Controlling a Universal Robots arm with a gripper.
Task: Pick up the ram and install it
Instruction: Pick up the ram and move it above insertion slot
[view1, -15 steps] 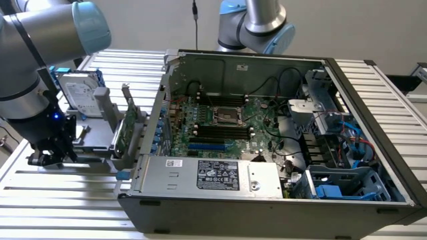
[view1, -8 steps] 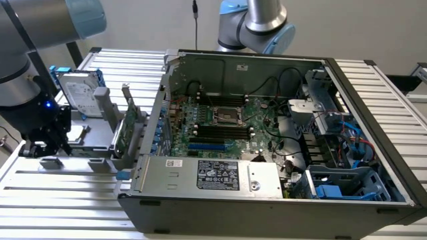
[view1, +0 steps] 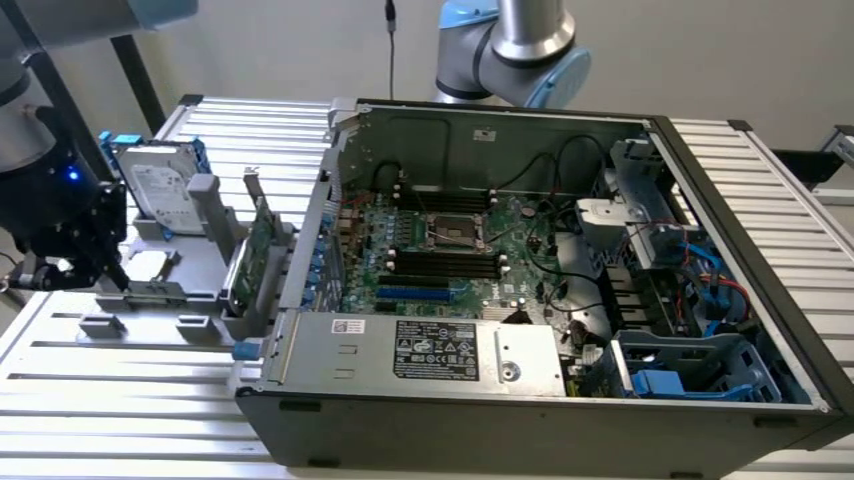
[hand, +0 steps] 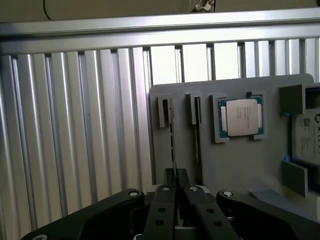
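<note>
**Gripper clamped on the ram at the parts tray**

Over at the exterior view's left, the black two-fingered gripper (view1: 110, 280) hangs low over the flat grey plastic parts tray (view1: 160, 255), which sits on the ribbed aluminium table (view1: 120, 400). From the wrist camera the fingers (hand: 169, 176) stand pressed close together, and between them runs the ram (hand: 173, 145), a long, narrow, thin stick seen edge-on as a dark line, so they are clenched near its middle.

The ram stands on its edge. Its long axis runs straight out both ways from the fingertips along the tray, and its far end points at a small grey bracket (hand: 164, 111) on the tray. I cannot tell whether it has left its slot. A second thin slot lies just beside it, parallel.

Further along the tray sit a square silver processor chip (hand: 241, 116) in its grey frame and a silver hard drive with blue rails (view1: 154, 190). A broad green expansion card (view1: 251, 262) stands upright between the tray and the open black computer case (view1: 534, 430), with the green motherboard (view1: 454, 250) well apart from the gripper
</note>
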